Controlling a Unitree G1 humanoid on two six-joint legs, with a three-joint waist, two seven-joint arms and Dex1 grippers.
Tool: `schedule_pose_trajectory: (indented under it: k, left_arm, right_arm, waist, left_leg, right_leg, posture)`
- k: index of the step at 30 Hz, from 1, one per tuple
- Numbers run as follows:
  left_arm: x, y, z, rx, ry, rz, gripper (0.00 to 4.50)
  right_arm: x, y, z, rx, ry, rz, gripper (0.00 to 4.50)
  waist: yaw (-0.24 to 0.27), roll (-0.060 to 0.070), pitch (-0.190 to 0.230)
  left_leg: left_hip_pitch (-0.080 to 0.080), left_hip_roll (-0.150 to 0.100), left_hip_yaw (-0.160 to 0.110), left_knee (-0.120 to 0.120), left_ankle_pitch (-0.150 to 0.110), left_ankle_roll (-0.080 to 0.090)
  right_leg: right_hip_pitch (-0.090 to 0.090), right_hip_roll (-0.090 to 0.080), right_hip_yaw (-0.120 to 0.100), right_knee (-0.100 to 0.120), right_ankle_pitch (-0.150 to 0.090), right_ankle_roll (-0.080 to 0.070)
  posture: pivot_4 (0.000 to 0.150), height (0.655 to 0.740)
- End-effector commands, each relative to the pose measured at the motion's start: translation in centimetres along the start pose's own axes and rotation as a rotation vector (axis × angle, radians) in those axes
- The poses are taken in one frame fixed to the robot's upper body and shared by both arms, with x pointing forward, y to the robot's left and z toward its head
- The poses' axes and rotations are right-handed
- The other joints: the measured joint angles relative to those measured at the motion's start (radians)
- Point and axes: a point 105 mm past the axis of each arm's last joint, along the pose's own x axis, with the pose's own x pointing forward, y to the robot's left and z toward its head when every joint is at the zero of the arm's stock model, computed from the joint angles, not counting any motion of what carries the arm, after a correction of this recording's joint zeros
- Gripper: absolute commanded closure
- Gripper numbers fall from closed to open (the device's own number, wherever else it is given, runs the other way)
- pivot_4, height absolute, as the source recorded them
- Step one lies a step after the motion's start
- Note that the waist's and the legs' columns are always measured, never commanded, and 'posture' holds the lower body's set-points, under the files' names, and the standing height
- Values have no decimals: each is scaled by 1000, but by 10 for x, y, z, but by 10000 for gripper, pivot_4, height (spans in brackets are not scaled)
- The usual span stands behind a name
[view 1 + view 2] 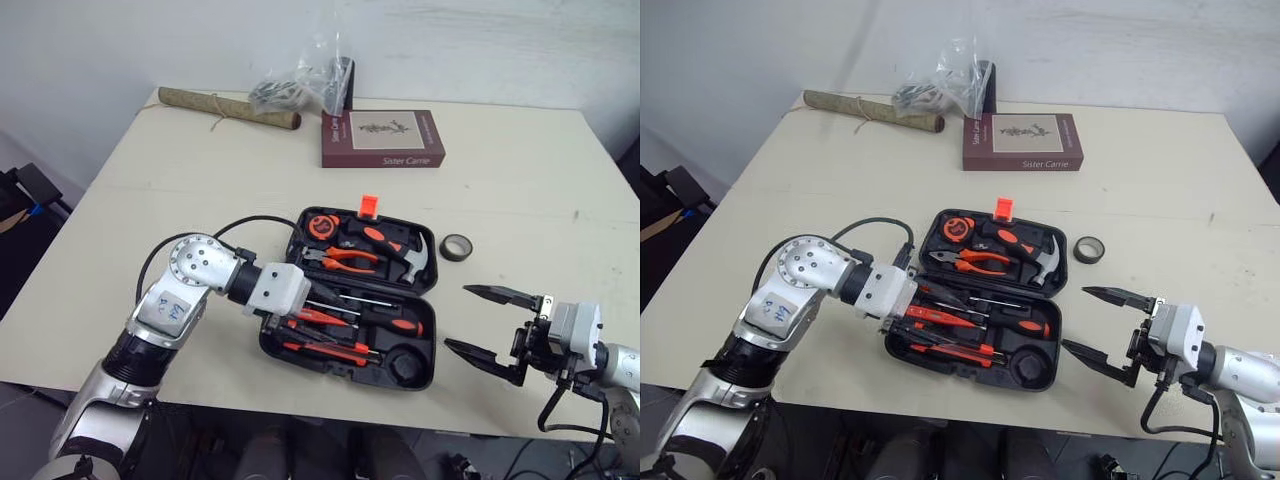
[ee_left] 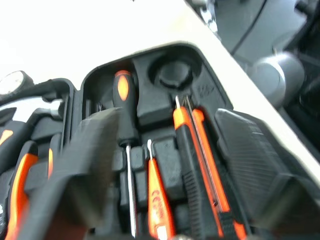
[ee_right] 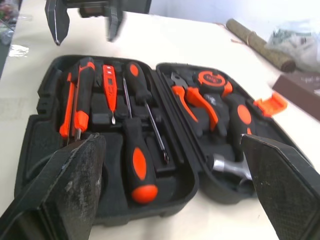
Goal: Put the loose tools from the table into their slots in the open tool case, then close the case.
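The black tool case (image 1: pixel 432 340) lies open near the table's front edge. Its far half holds pliers (image 1: pixel 345 260), a hammer (image 1: pixel 412 262) and a tape measure (image 1: pixel 322 224). Its near half holds orange-and-black screwdrivers (image 3: pixel 140 165) and a round recess (image 1: pixel 405 366). A roll of black tape (image 1: pixel 456 247) lies loose on the table just right of the case. My left gripper (image 2: pixel 165 120) hovers open over the left end of the near half, its fingers either side of the screwdriver shafts, gripping nothing. My right gripper (image 1: pixel 462 318) is open and empty, right of the case.
A maroon book (image 1: pixel 383 139), a crumpled plastic bag (image 1: pixel 300 85) and a brown rolled bundle (image 1: pixel 228 108) lie along the far side of the table. An orange latch (image 1: pixel 369 205) sticks up from the case's far edge. The front table edge runs close under the case.
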Motion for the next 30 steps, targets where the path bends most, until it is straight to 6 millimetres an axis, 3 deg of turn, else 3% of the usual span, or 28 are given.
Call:
schedule_pose_trajectory:
  k: [1, 3, 11, 17, 20, 26, 30]
  left_arm:
    - [4, -3, -6, -33, -58, 38, 35407]
    - [9, -11, -16, -47, -49, 26, 44705]
    - [25, -22, -45, -83, 49, 26, 44705]
    - [29, -23, -66, -170, 127, 78, 44705]
    - [31, -34, -78, -275, 187, 46, 44705]
    - [34, -52, -83, -311, 240, -30, 44705]
    - [35, -42, -73, -279, 155, 43, 44705]
  right_arm:
    - [0, 2, 0, -24, -18, -2, 0]
    - [0, 1, 0, -36, -30, -7, 0]
    - [-8, 0, -10, -33, -34, -8, 0]
    - [-11, 1, -13, -31, -35, -5, 0]
    - [-11, 3, -12, -20, -36, -3, 0]
    - [-12, 5, -11, -16, -30, -10, 0]
    - [-16, 3, -11, -25, -13, -43, 0]
  waist:
    - [0, 0, 0]
    - [0, 0, 0]
    - [1, 0, 0]
    - [3, 1, -1]
    - [3, 2, -1]
    - [-1, 4, -3]
    - [-1, 4, -3]
  left_leg:
    - [0, 0, 0, 0, 0, 0]
    - [0, 0, 0, 0, 0, 0]
    - [0, 0, 0, 0, 0, 1]
    - [3, -1, 0, 1, -1, 2]
    - [5, -1, 0, 1, -2, 4]
    - [6, 0, 0, 0, -2, 3]
    - [7, 0, 0, -1, -2, 3]
  right_leg:
    - [0, 0, 0, 0, 0, 0]
    - [0, 0, 0, 0, 0, 0]
    - [0, 0, 0, 0, 0, 0]
    - [4, -1, 0, 0, 0, 1]
    - [7, -2, 0, -1, 1, 1]
    - [7, -1, 0, -1, 1, 1]
    - [7, -1, 0, -2, 1, 1]
  posture:
    - [1500, 7400]
    - [1500, 7400]
    - [1500, 7400]
    - [1500, 7400]
    - [1500, 7400]
    - [1500, 7400]
    - [1500, 7400]
